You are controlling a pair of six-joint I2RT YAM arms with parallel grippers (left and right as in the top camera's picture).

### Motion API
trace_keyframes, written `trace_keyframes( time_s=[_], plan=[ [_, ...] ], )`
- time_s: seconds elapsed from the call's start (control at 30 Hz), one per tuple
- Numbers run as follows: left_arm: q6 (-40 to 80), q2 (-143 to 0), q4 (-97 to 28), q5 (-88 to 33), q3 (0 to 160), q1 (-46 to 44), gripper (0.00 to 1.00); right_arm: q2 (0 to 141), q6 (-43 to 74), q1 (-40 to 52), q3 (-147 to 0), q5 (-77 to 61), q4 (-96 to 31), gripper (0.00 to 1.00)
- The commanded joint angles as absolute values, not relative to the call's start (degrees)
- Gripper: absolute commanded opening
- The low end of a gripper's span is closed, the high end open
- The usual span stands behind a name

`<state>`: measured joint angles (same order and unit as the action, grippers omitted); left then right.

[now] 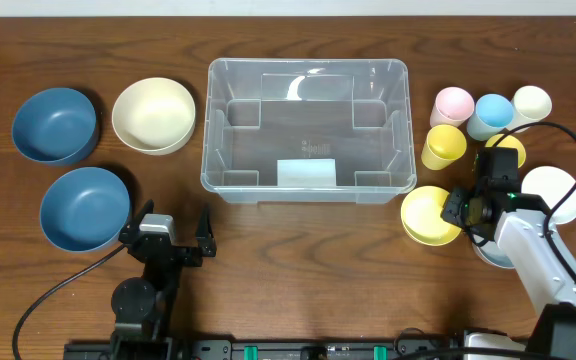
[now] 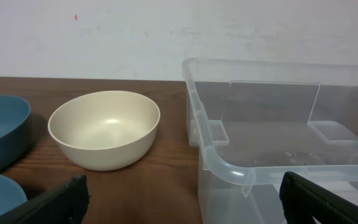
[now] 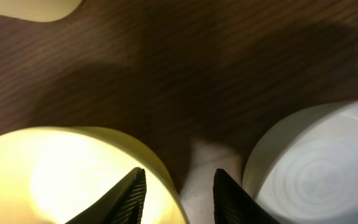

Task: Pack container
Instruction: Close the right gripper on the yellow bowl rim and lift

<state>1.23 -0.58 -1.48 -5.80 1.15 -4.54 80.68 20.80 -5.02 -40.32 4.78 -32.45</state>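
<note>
My L tool [image 1: 176, 228] sits well above the table, wide open. R arm [image 1: 538, 255] bends down, R tool [image 3: 179, 190] narrow, astride yellow bowl [image 3: 55, 180] rim; can't tell if it grips.

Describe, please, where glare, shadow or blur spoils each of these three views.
Overhead: sharp, with glare patches on the container. Left wrist: evenly lit, clear. Right wrist: the yellow bowl is washed out, the white bowl soft, the table shadowed.
</note>
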Motion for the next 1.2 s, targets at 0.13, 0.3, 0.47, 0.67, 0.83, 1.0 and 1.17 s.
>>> trace_keyframes(
  time_s=[0.13,0.3,0.47,0.67,0.83,1.0,1.17],
  plan=[
    [0.4,-0.2,-3.5,-6.7,0.2,-4.3,0.98,84.5,21.2,-5.3,-40.0,6.2,-31.3,0.18],
    [0.4,-0.2,-3.5,-6.7,0.2,-4.3,0.98,86.3,21.2,-5.3,-40.0,6.2,-31.2,0.01],
    [0.4,-0.2,-3.5,-6.7,0.2,-4.3,0.98,86.3,21.2,-5.3,-40.0,6.2,-31.3,0.01],
    [0.4,-0.2,-3.6,-6.7,0.2,-4.3,0.98,86.1,22.0,-5.3,-40.1,5.8,-34.0,0.01],
    [0.4,-0.2,-3.6,-6.7,0.2,-4.3,0.98,85.8,22.7,-5.4,-40.3,4.2,-37.3,0.01],
    [0.4,-0.2,-3.5,-6.7,0.2,-4.3,0.98,84.1,23.7,-5.4,-40.5,0.4,-40.3,0.01],
    [0.4,-0.2,-3.5,-6.7,0.2,-4.3,0.98,81.3,23.8,-6.2,-40.6,-1.9,-43.2,0.01]
  ],
)
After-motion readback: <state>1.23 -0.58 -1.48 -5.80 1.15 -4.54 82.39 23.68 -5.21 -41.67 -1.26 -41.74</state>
